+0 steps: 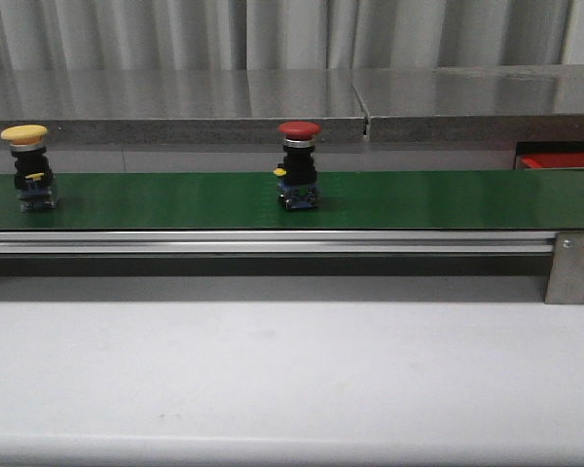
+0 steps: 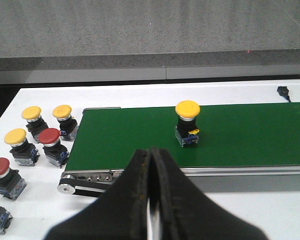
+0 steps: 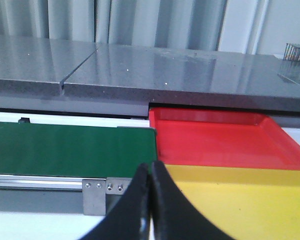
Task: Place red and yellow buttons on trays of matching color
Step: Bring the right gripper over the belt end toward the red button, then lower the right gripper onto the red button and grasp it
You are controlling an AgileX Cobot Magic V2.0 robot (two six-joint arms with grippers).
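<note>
Grey ribbed curtains and a speckled steel counter back the workspace; a white table [image 1: 292,379] carries the green belt [image 1: 419,199] on its aluminium rail.

Position of items: a yellow button [image 1: 27,165] stands upright near the belt's left end, and a red button [image 1: 299,165] stands upright about mid-belt, well apart from it. Spare buttons [image 2: 35,137], red and yellow, wait on the table beside the belt's end. A red tray [image 3: 225,137] sits just past the belt's other end, with a yellow tray [image 3: 240,202] touching its near edge. Both trays appear empty.

End effectors: left gripper [image 2: 151,165] has its fingers pressed together, holding nothing; right gripper [image 3: 150,175] likewise, poised before the trays.

Handling judgement: each button is rigid plastic, probably light, top-heavy under its smooth mushroom cap. The blocky black body below the cap likely offers flatter, surer purchase than the rounded cap.

Markings: no legible brand, label or writing is found.
</note>
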